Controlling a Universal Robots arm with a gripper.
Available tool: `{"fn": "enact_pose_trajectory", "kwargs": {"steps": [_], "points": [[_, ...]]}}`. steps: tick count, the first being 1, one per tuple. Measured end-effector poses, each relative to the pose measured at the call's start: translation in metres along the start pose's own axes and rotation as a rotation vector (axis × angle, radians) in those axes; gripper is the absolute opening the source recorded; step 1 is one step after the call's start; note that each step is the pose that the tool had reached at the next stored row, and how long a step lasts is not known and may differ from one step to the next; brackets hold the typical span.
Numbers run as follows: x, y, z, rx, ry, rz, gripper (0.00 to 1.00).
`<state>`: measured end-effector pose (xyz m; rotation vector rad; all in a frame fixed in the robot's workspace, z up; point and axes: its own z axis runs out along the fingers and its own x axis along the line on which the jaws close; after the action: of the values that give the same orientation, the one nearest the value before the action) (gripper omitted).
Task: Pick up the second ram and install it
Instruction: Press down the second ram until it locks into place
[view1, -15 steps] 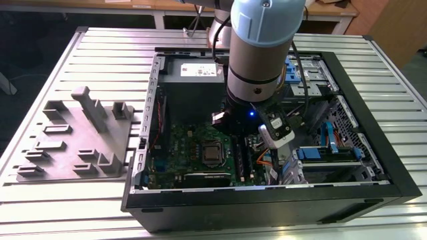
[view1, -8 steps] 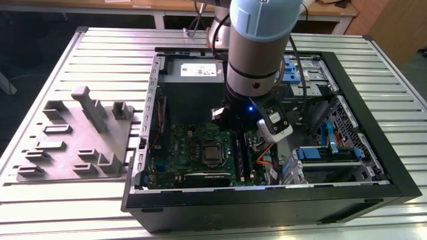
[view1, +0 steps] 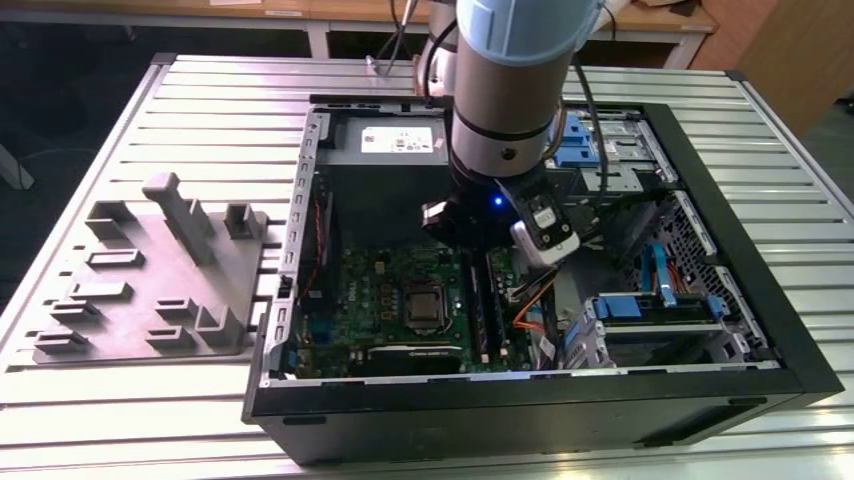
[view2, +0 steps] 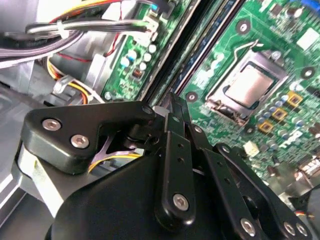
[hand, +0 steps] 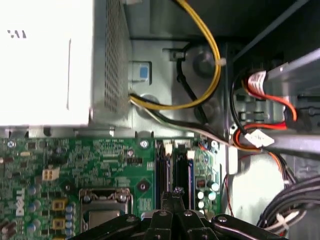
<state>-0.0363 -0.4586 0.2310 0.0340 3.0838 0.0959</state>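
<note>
- Claw, in the exterior view, hangs inside the open computer case over the motherboard. It is directly above the memory sockets. The grey tray sits outside the case, on the exterior view's left, with no stick on it that I can make out.
- In the second wrist view the claw has its fingers drawn together into one thin edge. Whether a stick is pinched between them I cannot tell. A long dark strip that I take for the second ram runs straight away from the fingertips, beside the processor socket.
- In the first wrist view the closed tips sit just over the sockets, and the second ram appears to lie along one of them, its long axis parallel to its neighbours.
- By my judgement the stick is light, stiff and thin (but brittle, with exposed chips). It is best held by its long top edge near the middle and pressed evenly, never twisted.
</note>
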Motion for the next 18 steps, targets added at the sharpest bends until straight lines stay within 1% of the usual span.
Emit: {"fn": "enact_pose_trajectory", "kwargs": {"steps": [3,5,7,11,18], "points": [[0.0002,0.0087,0.0006,-0.0002,-0.0001,0.000,0.07],[0.0003,0.0130,0.0009,-0.0002,-0.0001,0.000,0.07],[0.0003,0.0140,0.0014,-0.0002,-0.0001,0.000,0.07],[0.0008,0.0154,0.0080,-0.0002,-0.0001,0.000,0.07],[0.0010,0.0164,0.0118,0.0004,0.0002,0.000,0.07]]}}
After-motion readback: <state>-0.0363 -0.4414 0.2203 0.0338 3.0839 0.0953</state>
